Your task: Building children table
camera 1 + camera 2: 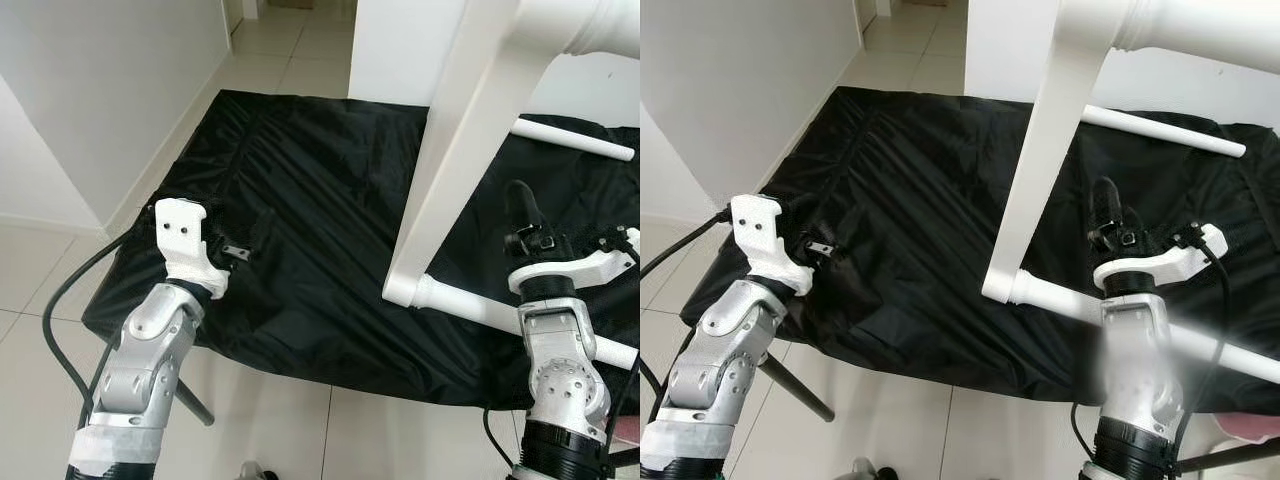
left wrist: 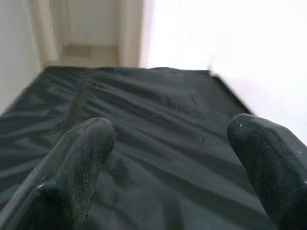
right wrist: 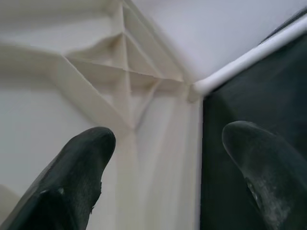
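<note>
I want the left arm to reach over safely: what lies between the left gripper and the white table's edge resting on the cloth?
Just wrinkled black cloth lies between the left gripper and the white table, as the left eye view shows.

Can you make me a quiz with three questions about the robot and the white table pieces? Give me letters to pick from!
1. Where does the white table stand?
A. on the black sheet
B. on a wooden shelf
C. inside a box

2. What colour is the sheet spread under the white table?
A. red
B. black
C. yellow

3. How are the fingers of the left gripper?
A. shut tight on a screw
B. spread apart, holding nothing
C. clamped on a table leg

Answers: 1 A, the table's white edge and leg rest on the dark cloth. 2 B, it is black all over. 3 B, the left wrist view shows a wide gap between the two fingers, with just cloth beyond.
</note>
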### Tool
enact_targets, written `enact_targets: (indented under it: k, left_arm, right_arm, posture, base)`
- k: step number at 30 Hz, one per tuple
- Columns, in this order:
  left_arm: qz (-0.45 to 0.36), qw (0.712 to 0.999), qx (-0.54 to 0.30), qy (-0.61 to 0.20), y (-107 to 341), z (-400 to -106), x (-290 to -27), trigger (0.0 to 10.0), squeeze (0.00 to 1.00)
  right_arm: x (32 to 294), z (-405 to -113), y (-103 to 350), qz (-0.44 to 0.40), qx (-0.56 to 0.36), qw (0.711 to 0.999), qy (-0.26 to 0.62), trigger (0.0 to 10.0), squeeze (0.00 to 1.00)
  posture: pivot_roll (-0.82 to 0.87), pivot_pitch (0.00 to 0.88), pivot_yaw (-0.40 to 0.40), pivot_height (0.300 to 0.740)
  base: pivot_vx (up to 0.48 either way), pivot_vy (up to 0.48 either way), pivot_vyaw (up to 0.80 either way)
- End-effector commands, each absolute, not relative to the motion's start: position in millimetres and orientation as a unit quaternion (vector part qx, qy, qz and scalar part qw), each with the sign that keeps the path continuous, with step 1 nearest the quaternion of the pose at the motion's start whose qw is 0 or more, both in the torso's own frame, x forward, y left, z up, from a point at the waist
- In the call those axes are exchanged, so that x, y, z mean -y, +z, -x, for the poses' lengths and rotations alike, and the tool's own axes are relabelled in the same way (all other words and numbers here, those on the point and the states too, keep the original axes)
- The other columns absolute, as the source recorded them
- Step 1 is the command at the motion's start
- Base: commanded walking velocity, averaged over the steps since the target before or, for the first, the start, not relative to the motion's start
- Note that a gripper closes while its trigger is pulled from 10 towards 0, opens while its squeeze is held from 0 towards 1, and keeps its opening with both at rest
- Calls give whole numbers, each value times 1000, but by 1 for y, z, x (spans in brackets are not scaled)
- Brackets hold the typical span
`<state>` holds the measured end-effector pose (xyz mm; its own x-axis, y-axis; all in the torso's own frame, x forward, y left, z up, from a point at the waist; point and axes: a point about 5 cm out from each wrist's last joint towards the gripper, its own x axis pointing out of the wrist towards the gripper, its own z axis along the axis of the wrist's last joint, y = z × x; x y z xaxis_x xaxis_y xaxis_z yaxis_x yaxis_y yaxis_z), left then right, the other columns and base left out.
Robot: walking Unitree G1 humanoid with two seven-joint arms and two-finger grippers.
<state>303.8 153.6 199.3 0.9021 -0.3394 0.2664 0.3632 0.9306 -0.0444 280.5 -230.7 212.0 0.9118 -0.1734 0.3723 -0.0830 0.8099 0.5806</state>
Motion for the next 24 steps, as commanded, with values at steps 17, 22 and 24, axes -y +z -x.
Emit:
enact_targets:
  k: [17,22,24]
  left_arm:
    - [78,984,102,-124,187,-308,-155,10000,0]
    - [74,989,98,-81,177,-305,-159,10000,0]
    - [59,991,93,-70,172,-304,-158,10000,0]
  right_arm:
    - [197,-273,187,-75,185,970,-140,10000,0]
    - [182,-268,175,-16,179,973,-145,10000,0]
    - [178,-265,170,-12,176,974,-139,10000,0]
  posture:
    - [-48,74,13,740]
    - [-49,65,8,740]
    - [-47,63,11,740]
  base:
    - [0,0,0]
    - [0,0,0]
    - [0,0,0]
